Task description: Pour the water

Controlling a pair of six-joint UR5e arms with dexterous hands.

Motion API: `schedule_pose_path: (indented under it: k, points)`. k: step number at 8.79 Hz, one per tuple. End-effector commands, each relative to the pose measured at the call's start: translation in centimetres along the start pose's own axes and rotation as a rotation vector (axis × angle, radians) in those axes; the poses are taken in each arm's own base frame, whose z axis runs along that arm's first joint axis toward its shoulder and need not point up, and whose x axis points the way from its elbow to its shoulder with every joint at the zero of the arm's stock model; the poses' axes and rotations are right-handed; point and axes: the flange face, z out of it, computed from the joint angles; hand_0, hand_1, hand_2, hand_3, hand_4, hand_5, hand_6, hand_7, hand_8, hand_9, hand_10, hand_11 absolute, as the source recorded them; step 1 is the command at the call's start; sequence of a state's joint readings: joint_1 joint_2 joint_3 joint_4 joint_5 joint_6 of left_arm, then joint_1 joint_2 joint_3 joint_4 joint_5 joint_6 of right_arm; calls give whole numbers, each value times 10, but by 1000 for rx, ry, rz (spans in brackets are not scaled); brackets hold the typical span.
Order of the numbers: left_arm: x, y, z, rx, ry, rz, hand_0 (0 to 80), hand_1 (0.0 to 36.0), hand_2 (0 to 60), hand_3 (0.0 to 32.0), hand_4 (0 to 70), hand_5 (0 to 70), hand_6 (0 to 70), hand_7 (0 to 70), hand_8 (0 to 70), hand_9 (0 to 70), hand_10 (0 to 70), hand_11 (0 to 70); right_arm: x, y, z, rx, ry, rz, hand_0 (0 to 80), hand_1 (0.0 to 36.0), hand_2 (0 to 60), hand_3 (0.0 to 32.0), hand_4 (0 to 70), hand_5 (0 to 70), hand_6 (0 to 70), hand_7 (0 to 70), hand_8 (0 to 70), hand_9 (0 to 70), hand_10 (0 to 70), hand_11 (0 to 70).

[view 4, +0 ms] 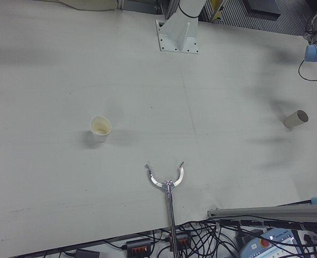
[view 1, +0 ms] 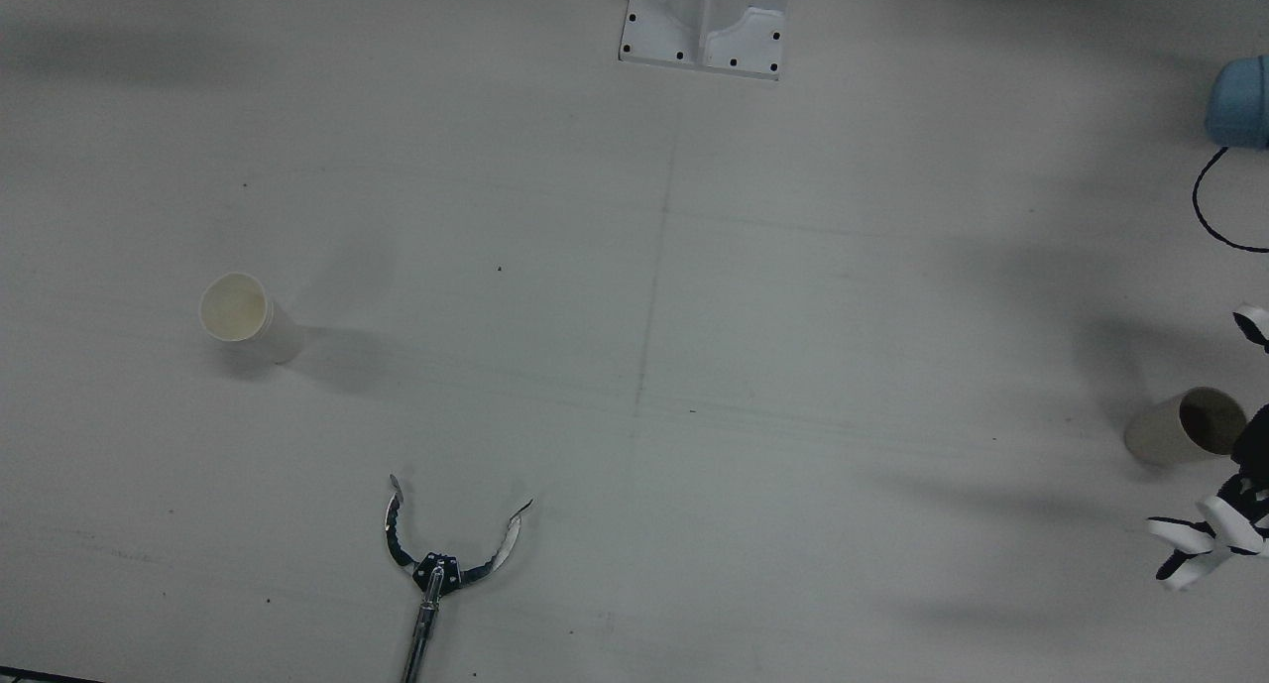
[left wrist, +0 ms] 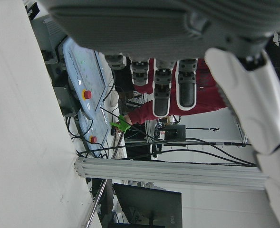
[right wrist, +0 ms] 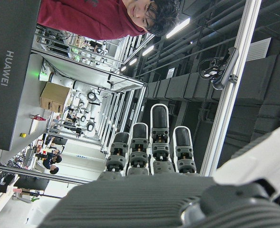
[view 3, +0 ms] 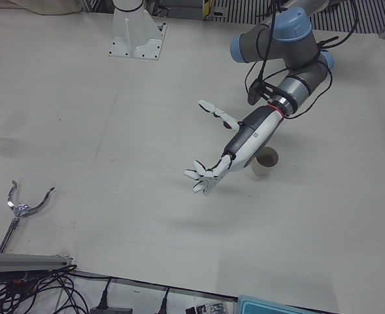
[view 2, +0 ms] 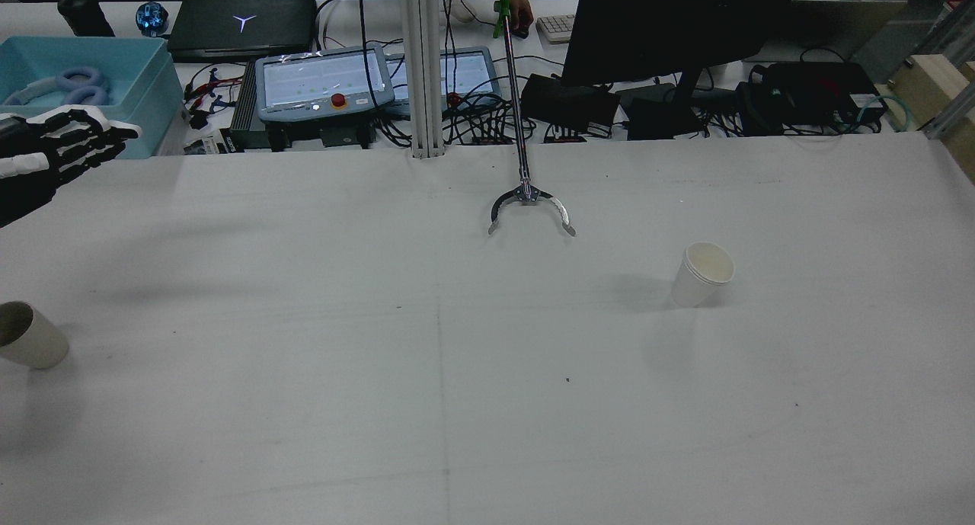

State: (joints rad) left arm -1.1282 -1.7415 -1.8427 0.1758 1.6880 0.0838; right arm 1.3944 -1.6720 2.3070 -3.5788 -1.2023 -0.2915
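Reacher tool is lying on the surface at its far edge, claws spread, a person holding its handle. White cup is standing upright on the robot's right half. Brown cup is sitting upright at the left side, left hand hovering just beside it, fingers splayed, holding nothing. Right hand is showing only in its own view: fingers extended, empty.
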Motion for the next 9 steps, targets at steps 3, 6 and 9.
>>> schedule_pose_path:
  k: [3, 6, 9]
  points:
    - [-1, 0, -1, 0, -3, -6, 416, 94, 96, 0, 19, 505, 158, 261, 40, 88, 9, 21, -1, -7, -3, 17, 1, -7, 199, 46, 203, 0, 23, 352, 251, 366, 148, 237, 118, 174]
    - [14, 26, -10, -88, 55, 20, 420, 125, 145, 0, 8, 84, 35, 65, 0, 0, 0, 0, 1, -26, -1, 55, 8, -34, 221, 52, 214, 0, 35, 310, 242, 344, 136, 219, 128, 189]
    - [30, 24, -29, -106, 222, 96, 443, 145, 124, 44, 0, 0, 0, 0, 0, 0, 0, 0, -6, -78, 15, 124, 29, -94, 290, 81, 156, 0, 0, 0, 55, 32, 2, 0, 50, 81]
